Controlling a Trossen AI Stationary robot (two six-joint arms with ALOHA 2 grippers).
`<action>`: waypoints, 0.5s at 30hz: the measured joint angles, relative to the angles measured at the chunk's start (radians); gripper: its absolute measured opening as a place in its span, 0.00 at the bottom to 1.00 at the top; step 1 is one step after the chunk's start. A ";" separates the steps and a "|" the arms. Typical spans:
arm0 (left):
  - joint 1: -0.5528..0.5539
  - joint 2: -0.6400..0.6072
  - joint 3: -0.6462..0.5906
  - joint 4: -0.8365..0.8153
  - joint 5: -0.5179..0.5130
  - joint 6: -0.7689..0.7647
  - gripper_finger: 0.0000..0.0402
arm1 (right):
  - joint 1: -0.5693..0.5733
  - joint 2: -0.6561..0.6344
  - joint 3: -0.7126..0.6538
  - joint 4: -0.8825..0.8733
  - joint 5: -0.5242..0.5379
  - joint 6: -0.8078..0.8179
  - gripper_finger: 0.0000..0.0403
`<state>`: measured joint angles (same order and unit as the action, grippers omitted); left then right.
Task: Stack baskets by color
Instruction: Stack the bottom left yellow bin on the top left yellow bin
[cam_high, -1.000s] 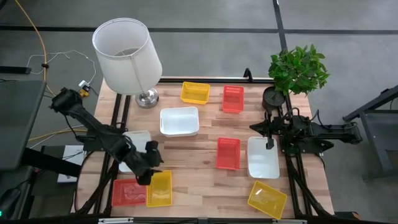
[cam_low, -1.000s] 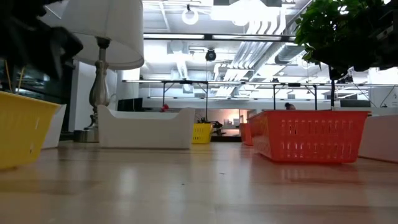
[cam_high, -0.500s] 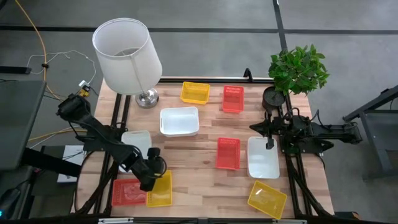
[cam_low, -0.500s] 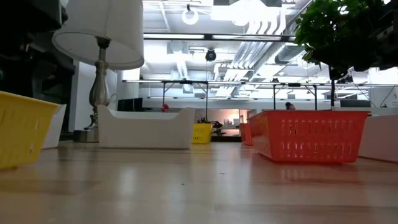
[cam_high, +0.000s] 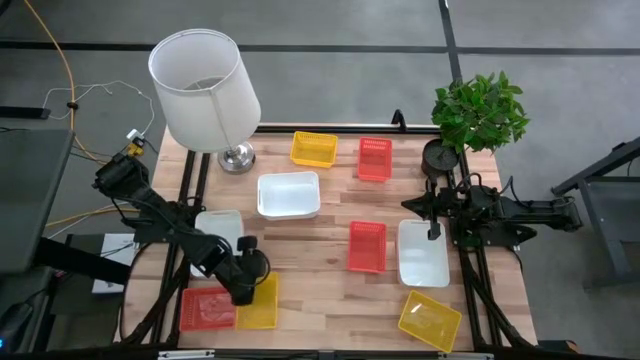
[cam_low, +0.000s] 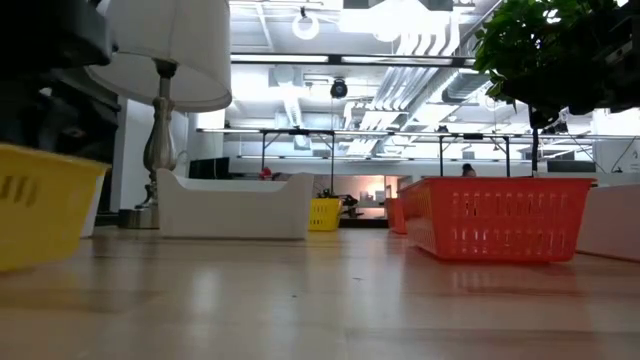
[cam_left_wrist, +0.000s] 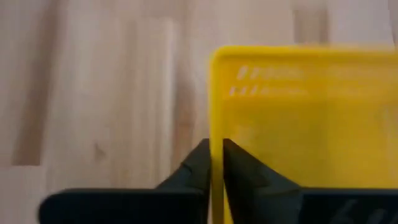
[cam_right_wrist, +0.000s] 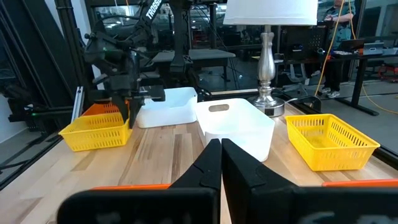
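Left gripper (cam_left_wrist: 216, 163) clamped on yellow basket (cam_high: 258, 302) wall | right gripper (cam_right_wrist: 220, 163) closed, idle | next: lift toward another yellow basket (cam_high: 313, 149)

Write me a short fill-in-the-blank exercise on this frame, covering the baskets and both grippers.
1. The left gripper is shut on the wall of a ____ basket.
2. Right beside that basket, at the table's near left corner, lies a ____ basket.
3. The right gripper is ____ and holds nothing.
4. The lamp has a ____ shade.

Missing words: yellow; red; shut; white
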<state>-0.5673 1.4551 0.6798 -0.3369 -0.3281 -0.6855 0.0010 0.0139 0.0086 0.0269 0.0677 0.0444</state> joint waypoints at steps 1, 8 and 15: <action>0.003 0.000 0.007 0.001 -0.036 -0.043 0.03 | 0.000 0.000 0.000 0.000 0.000 0.000 0.00; 0.002 -0.003 0.050 0.002 -0.198 -0.075 0.01 | 0.000 0.000 0.000 0.000 0.000 0.000 0.00; 0.019 -0.070 0.112 -0.004 -0.365 0.007 0.00 | 0.000 -0.001 0.000 0.000 0.000 0.000 0.00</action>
<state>-0.5486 1.3855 0.7916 -0.3404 -0.6936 -0.6785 0.0006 0.0128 0.0086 0.0269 0.0677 0.0448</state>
